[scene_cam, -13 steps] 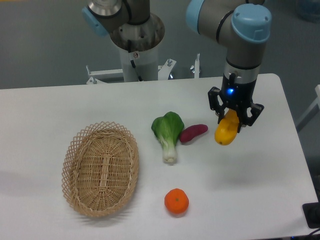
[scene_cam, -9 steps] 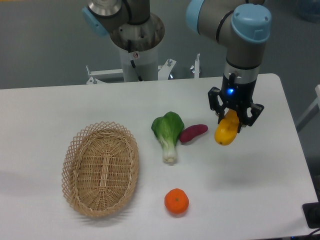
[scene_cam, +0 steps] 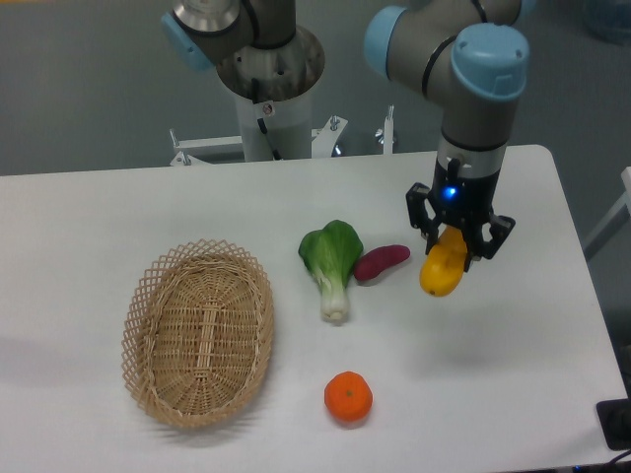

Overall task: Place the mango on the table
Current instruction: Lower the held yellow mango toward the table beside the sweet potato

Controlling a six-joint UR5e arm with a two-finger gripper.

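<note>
The yellow-orange mango (scene_cam: 442, 272) hangs tilted in my gripper (scene_cam: 454, 246), whose fingers are shut on its upper end. It is held over the right part of the white table (scene_cam: 513, 335), just right of the purple-red sweet potato (scene_cam: 382, 262). Its lower tip hangs well clear of the tabletop.
A green bok choy (scene_cam: 332, 261) lies left of the sweet potato. A round orange (scene_cam: 348, 397) sits near the front edge. An oval wicker basket (scene_cam: 198, 330) stands at the left. A second arm's base (scene_cam: 266, 79) rises behind the table.
My gripper with the mango has shifted slightly to the left and a little lower. Nothing else has moved.
</note>
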